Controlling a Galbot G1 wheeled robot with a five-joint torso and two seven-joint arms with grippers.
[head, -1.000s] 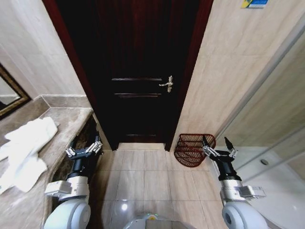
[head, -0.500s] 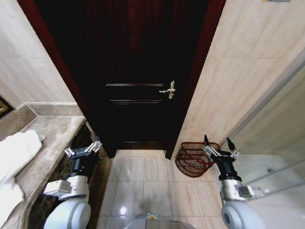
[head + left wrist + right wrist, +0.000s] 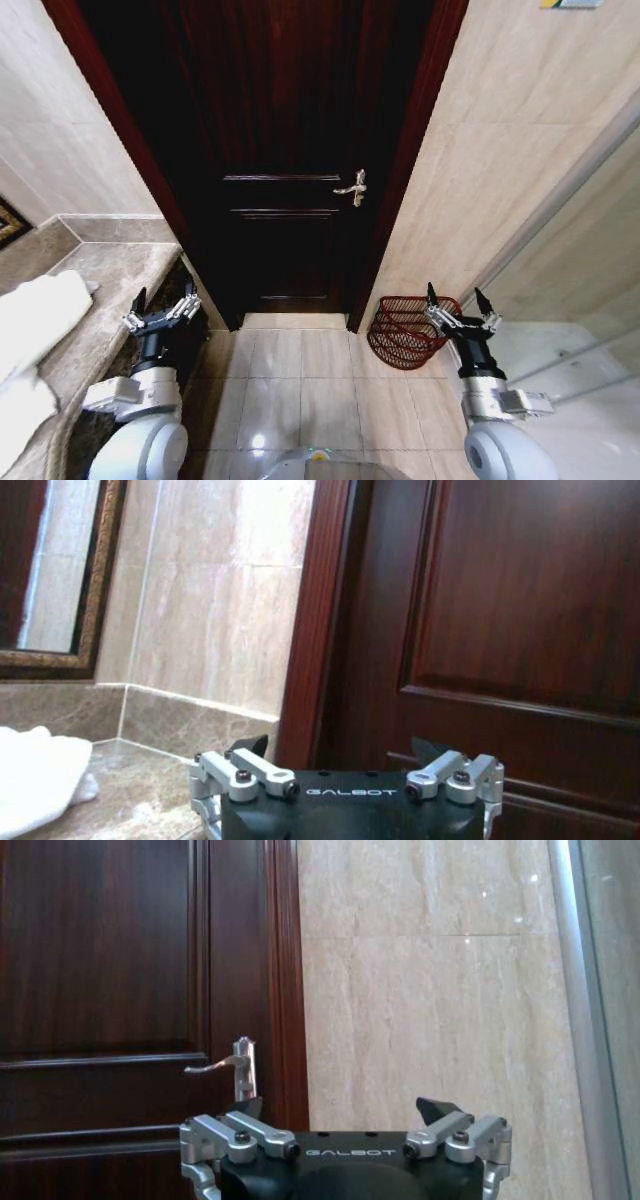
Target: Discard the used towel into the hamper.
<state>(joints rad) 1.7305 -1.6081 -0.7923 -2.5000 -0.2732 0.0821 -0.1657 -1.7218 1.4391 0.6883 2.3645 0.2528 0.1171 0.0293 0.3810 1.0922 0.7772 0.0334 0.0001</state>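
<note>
A white towel (image 3: 35, 315) lies crumpled on the marble counter (image 3: 115, 275) at the far left; its edge also shows in the left wrist view as the towel (image 3: 35, 791). The hamper (image 3: 405, 325), a dark red-brown wire basket, stands on the floor by the wall right of the door. My left gripper (image 3: 160, 305) is open and empty beside the counter's end, right of the towel. My right gripper (image 3: 455, 303) is open and empty just right of the hamper's rim. Both wrist views show the left gripper (image 3: 340, 750) and right gripper (image 3: 340, 1108) with spread fingers holding nothing.
A dark wooden door (image 3: 285, 150) with a metal handle (image 3: 352, 186) is shut straight ahead. Beige tiled walls flank it. A framed mirror (image 3: 55, 577) hangs above the counter. A glass shower partition (image 3: 570, 260) runs along the right. Tiled floor (image 3: 300, 380) lies between my arms.
The head view moved slightly forward, pushing the towel toward the left edge. My left gripper shifted slightly left toward the counter. The right gripper held still.
</note>
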